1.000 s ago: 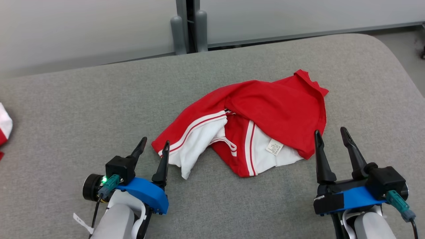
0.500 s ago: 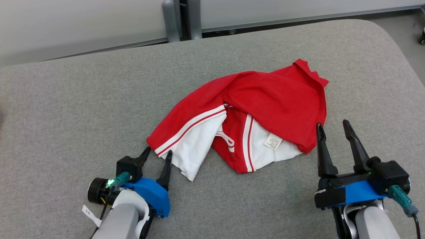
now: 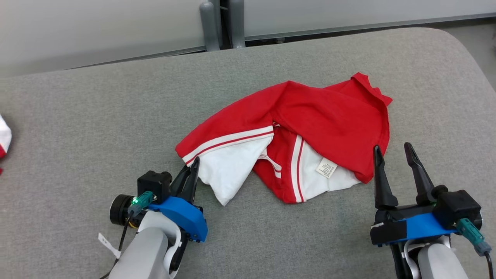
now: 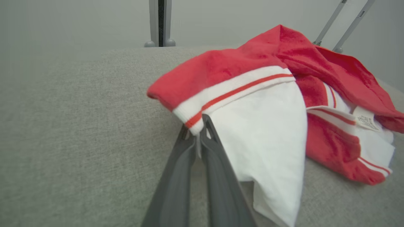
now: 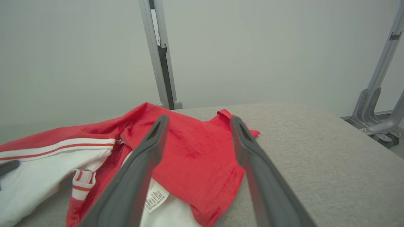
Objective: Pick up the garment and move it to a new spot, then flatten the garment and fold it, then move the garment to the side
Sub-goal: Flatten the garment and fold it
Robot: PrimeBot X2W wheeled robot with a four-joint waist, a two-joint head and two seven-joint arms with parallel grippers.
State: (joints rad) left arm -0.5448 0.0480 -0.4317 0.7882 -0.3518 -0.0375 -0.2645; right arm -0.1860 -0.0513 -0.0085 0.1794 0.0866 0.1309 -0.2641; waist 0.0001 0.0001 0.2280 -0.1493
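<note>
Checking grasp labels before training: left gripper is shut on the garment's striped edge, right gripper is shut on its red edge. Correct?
Not quite. The left gripper is shut on the striped edge of the garment, but the right gripper is open, its fingers spread and gripping nothing; the right wrist view shows it.

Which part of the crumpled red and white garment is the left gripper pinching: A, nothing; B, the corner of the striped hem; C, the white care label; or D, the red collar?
B: in the left wrist view the left gripper is shut on the striped hem corner of the red and white garment.
</note>
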